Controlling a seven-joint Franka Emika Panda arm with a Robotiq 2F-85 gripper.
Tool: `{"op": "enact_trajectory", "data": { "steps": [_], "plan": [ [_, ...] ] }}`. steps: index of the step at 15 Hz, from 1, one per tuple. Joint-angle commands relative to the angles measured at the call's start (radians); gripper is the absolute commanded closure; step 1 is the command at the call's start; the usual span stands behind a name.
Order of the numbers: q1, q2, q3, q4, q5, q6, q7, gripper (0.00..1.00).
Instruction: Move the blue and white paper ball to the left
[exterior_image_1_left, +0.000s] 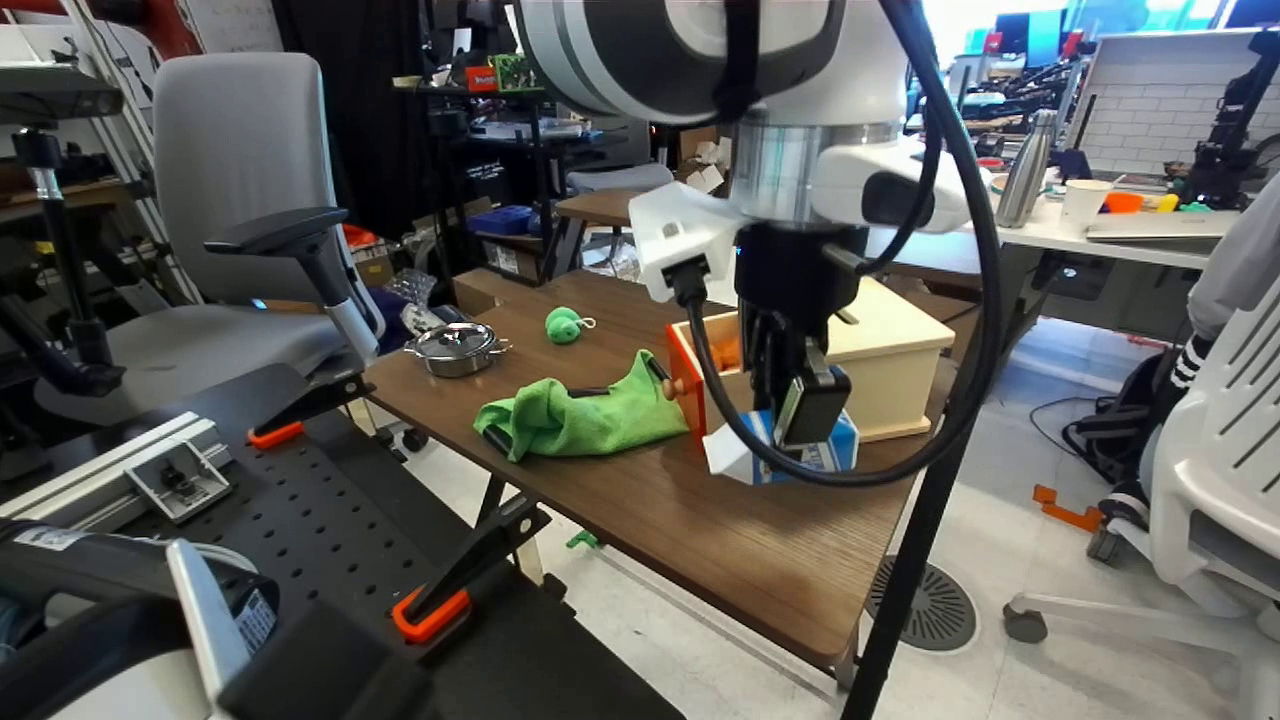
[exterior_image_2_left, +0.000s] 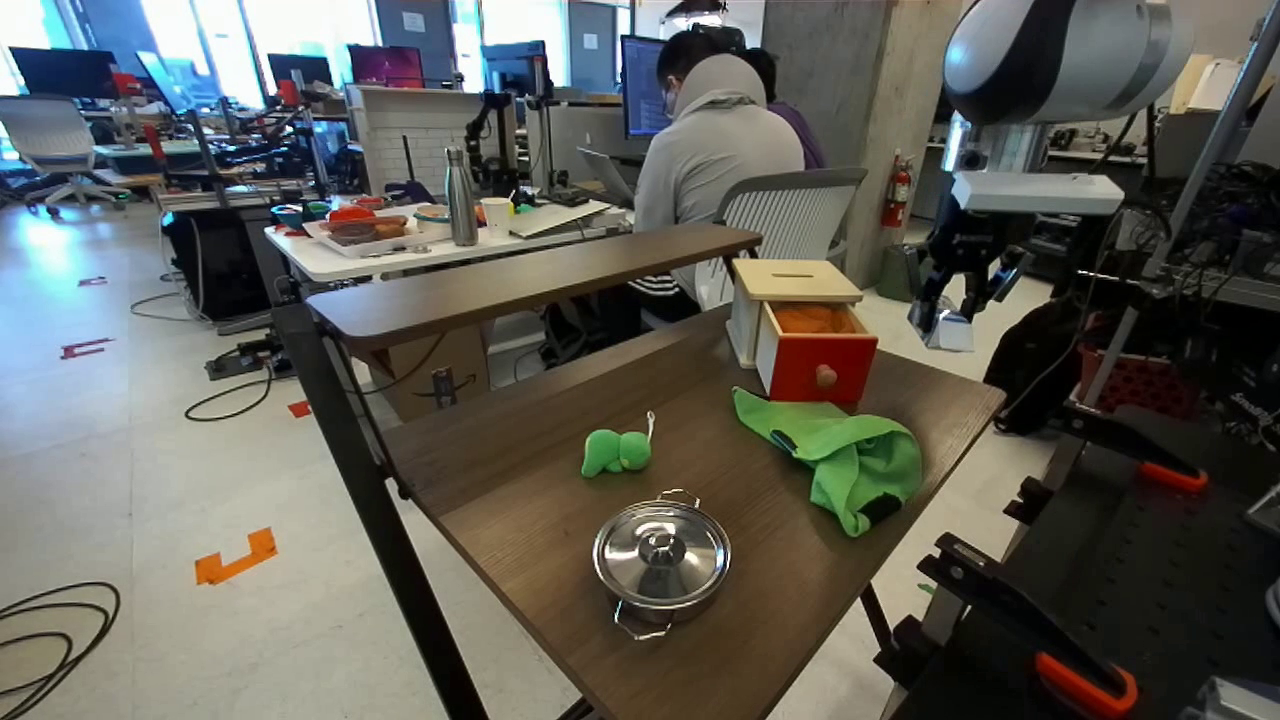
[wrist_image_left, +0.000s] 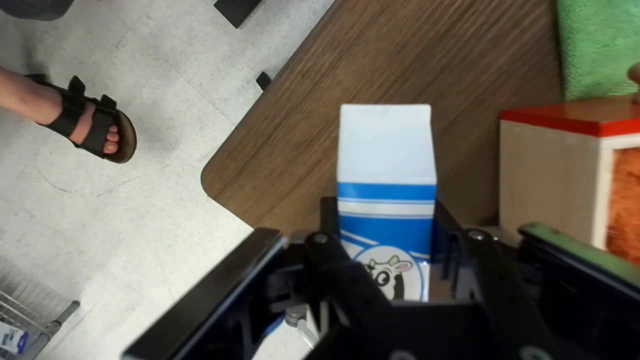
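Although the task calls it a paper ball, the blue and white thing is a boxy milk carton (wrist_image_left: 387, 200) with a cow's face (wrist_image_left: 384, 275) on its side. The robot's gripper (wrist_image_left: 386, 216) has its fingers (wrist_image_left: 328, 212) clamped on two opposite sides of it, and the plain white top (wrist_image_left: 385, 145) juts out beyond them. It hangs above the worktop (exterior_image_1_left: 700, 530) near a rounded corner, not far from a red-fronted drawer (exterior_image_2_left: 800, 370) that sticks out of a wooden box (exterior_image_2_left: 800, 282) by the edge; in an exterior view the carton (exterior_image_2_left: 943, 331) looks clear of the surface. It will probably handle as light and fairly stiff, yet easy to dent, with smooth printed walls that could slide under a weak squeeze. The likely best hold is this one, flat across the blue body, leaving the white top free.
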Motion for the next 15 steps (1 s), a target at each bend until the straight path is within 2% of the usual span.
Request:
{"op": "enact_trajectory", "data": {
  "steps": [1, 7, 11, 15],
  "plan": [
    [0.031, -0.169, 0.025, -0.135, 0.007, 0.07, -0.046, 0.82],
    [0.122, -0.265, 0.12, -0.18, 0.006, 0.144, -0.057, 0.82],
    [0.187, -0.216, 0.185, -0.13, 0.005, 0.175, -0.059, 0.82],
    [0.242, -0.126, 0.217, -0.06, -0.014, 0.195, -0.061, 0.82]
  ]
}}
